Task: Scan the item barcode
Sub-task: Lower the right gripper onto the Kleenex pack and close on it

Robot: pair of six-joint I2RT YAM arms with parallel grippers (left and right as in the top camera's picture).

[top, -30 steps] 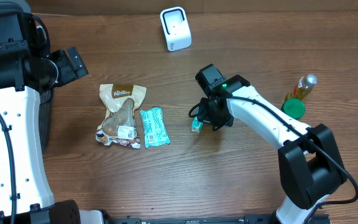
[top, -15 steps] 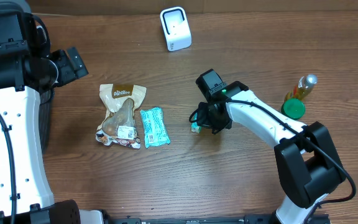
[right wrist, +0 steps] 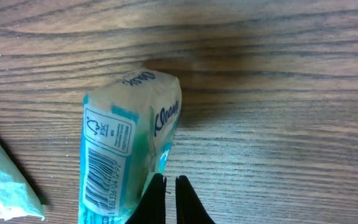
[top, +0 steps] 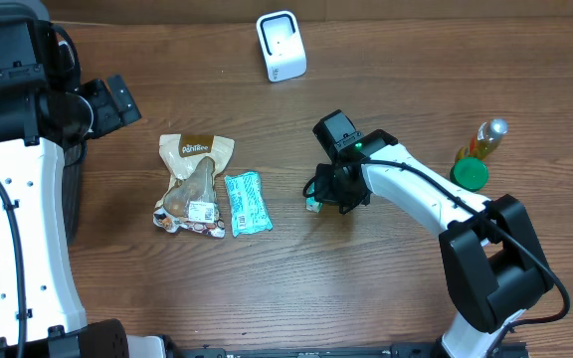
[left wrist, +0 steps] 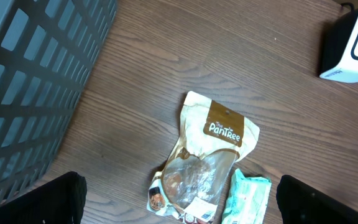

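The brown wooden counter (top: 386,298) carries everything. At its left edge stands a dark grey lattice plastic basket (left wrist: 30,74). Beside that hangs the left hand (top: 117,99), its jaws spread as wide as they go and holding nothing.

Left of centre lies a tan-and-clear PanTree snack pouch (top: 195,184), with a flat teal foil packet (top: 248,202) just beside it on the right. A white boxy barcode scanner (top: 282,45) stands at the far edge, well apart from both. Off to the right are a small bottle of yellow liquid (top: 485,139) and a round green lid (top: 471,174).

The smallest thing is the task's own: a small teal-and-white Kleenex tissue pack (right wrist: 120,143), near the middle of the counter under the right hand (right wrist: 165,186). That hand's jaws are pressed fully together at the pack's lower right edge, and they appear to pinch a fold of its wrapper; whether the pack is clear of the wood I cannot tell. Its printed barcode (right wrist: 98,180) shows on the face turned towards the wrist camera.

The step in hand is, I judge, the pick-up, with the scan itself not yet done; the pack is well short of the scanner. The next move calls for opening the jaws and gripping the pack afresh, before carrying it up the counter to the scanner and turning the wrist so the barcode meets its front; a grip on thin film could slip, so a gentle, steady carry seems wise.
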